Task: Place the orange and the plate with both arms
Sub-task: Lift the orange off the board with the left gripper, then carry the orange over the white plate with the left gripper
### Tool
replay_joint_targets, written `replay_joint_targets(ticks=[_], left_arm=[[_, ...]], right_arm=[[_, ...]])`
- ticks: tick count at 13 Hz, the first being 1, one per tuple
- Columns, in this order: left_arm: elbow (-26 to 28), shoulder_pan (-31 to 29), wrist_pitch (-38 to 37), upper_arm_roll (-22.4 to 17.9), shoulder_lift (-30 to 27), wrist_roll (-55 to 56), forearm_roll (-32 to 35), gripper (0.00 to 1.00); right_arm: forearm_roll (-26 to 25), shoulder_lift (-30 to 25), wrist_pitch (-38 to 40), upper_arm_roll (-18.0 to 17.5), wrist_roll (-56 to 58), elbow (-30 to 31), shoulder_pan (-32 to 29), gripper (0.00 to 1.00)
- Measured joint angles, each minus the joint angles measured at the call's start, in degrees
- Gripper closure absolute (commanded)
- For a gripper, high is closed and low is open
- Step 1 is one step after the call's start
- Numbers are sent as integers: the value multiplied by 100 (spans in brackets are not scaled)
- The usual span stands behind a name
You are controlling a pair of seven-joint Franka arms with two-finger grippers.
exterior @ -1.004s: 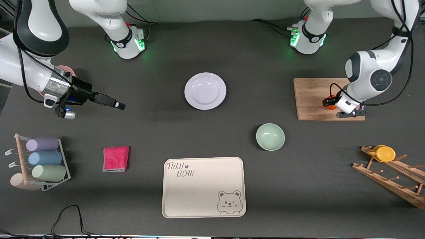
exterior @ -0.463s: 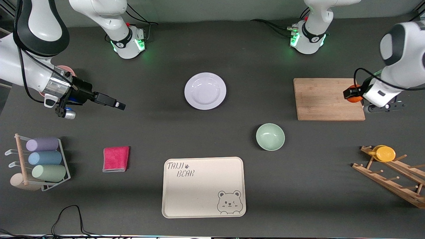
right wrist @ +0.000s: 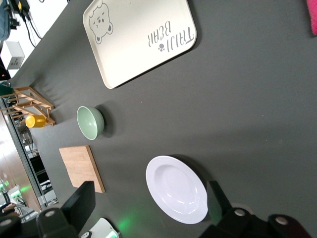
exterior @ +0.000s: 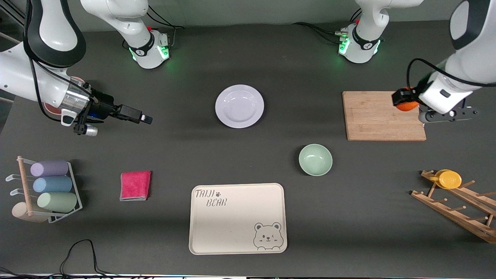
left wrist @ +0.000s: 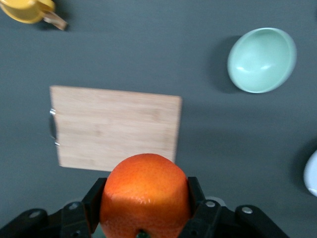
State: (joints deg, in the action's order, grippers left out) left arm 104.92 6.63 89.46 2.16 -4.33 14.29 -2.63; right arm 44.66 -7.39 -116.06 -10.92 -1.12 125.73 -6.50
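Note:
My left gripper (exterior: 403, 101) is shut on the orange (exterior: 407, 105) and holds it in the air over the wooden cutting board (exterior: 383, 115), at that board's edge toward the left arm's end. In the left wrist view the orange (left wrist: 144, 196) fills the space between the black fingers (left wrist: 94, 202), with the board (left wrist: 113, 128) below. The pale lavender-white plate (exterior: 239, 105) lies empty on the table's middle; it also shows in the right wrist view (right wrist: 176, 189). My right gripper (exterior: 141, 117) is open and empty, in the air toward the right arm's end, well apart from the plate.
A mint-green bowl (exterior: 315, 159) sits nearer the camera than the board. A cream bear tray (exterior: 238, 218) lies at the front middle. A pink cloth (exterior: 135, 185) and a cup rack (exterior: 48, 188) are toward the right arm's end. A wooden peg rack (exterior: 457, 205) holds a yellow mug (exterior: 449, 179).
My left gripper has lifted the orange off the board, swung it out to the board's edge toward the left arm's end, then come partly back. My right gripper has shifted slightly toward the plate.

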Motion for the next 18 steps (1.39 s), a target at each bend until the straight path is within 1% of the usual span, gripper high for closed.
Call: replay_joint_targets(ticks=[1, 3, 5, 6, 7, 8, 10, 14, 16, 18], left_arm=[[-152, 17, -11, 277, 68, 378, -136, 100], [-486, 47, 39, 990, 364, 1334, -335, 100], [-972, 112, 314, 1769, 960, 2485, -391, 100], [-1215, 190, 522, 2063, 1319, 3000, -390, 100], [-1424, 350, 797, 2225, 1691, 3440, -388, 100], [-1591, 591, 1163, 2290, 2069, 3772, -361, 100], [-1738, 1152, 1955, 2304, 2685, 4363, -164, 100], [-1767, 2185, 2791, 2310, 3548, 5495, 622, 100], [-1700, 2497, 3292, 2303, 3951, 5748, 788, 100], [-1510, 2699, 3712, 2300, 4251, 5970, 1018, 100]], right_arm=[[10, -4, 0, -3, 158, 34, 1, 0], [48, -5, 3, -6, 510, 117, 3, 0], [65, -5, 3, -5, 721, 207, 4, 0], [81, -5, 3, -3, 795, 250, 3, 0], [132, -2, 3, -2, 829, 281, 3, 0], [241, 1, 3, -3, 859, 309, 4, 0], [453, 23, 2, -5, 952, 360, 6, 0], [769, 159, 2, -4, 1266, 457, 7, 0], [1016, 202, 1, -4, 1638, 641, 7, 0], [1237, 205, 0, -4, 1986, 894, 7, 0]])
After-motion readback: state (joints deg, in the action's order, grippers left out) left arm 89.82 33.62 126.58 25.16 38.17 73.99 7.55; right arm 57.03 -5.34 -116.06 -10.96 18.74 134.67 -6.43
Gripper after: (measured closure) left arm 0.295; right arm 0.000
